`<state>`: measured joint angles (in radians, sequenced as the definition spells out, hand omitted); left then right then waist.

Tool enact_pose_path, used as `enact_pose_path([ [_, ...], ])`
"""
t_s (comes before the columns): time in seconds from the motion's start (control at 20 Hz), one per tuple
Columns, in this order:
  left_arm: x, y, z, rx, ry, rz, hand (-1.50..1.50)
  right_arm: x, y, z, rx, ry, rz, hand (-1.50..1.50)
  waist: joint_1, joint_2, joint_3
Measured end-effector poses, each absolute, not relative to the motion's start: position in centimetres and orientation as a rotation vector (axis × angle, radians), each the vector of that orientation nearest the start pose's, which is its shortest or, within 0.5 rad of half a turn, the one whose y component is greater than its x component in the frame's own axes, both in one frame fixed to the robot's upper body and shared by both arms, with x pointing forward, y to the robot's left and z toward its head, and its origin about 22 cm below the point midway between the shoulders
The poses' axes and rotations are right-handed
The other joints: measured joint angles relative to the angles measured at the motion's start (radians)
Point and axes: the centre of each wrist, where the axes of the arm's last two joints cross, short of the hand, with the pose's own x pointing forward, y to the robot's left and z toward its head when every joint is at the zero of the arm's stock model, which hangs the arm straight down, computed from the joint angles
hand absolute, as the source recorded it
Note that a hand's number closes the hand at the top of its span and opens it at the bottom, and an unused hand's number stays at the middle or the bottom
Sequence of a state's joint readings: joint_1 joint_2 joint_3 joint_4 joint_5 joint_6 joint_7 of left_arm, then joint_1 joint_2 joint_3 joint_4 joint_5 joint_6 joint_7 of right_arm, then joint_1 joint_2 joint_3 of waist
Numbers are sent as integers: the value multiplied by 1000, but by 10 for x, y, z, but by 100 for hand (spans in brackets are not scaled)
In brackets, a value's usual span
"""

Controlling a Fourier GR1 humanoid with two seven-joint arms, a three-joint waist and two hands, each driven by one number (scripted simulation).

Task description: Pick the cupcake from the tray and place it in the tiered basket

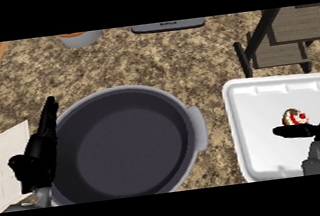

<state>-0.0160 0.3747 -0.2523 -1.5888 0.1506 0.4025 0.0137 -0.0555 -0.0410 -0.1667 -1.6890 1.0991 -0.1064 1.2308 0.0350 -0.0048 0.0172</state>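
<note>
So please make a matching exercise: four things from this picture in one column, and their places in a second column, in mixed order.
Things:
1. cupcake
2. pot
3. basket
4. left robot hand

Places:
A. upper right of the counter
B. on the white tray
C. middle of the counter
D. beside the pot's left rim

Pairs: 1-B, 2-C, 3-A, 4-D

Grey appliance point(168, 26) bears small label, unreadable.
</note>
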Motion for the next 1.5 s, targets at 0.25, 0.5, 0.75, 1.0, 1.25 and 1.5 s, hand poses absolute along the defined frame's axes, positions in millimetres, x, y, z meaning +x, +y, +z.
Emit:
enact_pose_path([
  [0.25, 235, 259, 15, 298, -1554, -48, 0, 263, -267, 42, -1135, -377, -85, -150, -13, -4, 1],
  [0.5, 233, 260, 14, 299, -1551, -39, 0, 277, -269, 44, -1098, -346, -57, -150, -20, -6, 3],
  [0.75, 232, 261, 14, 308, -1547, -36, 0, 286, -273, 42, -1071, -315, -39, -150, -25, -8, 3],
  [1.0, 232, 261, 13, 313, -1545, -30, 0, 295, -277, 41, -1032, -287, -35, -150, -29, -9, 5],
  [1.25, 230, 260, 12, 319, -1547, -34, 0, 298, -284, 36, -993, -260, -45, -150, -35, -11, 7],
  [1.5, 230, 261, 12, 315, -1548, -31, 0, 300, -289, 28, -960, -238, -42, -150, -34, -10, 7],
])
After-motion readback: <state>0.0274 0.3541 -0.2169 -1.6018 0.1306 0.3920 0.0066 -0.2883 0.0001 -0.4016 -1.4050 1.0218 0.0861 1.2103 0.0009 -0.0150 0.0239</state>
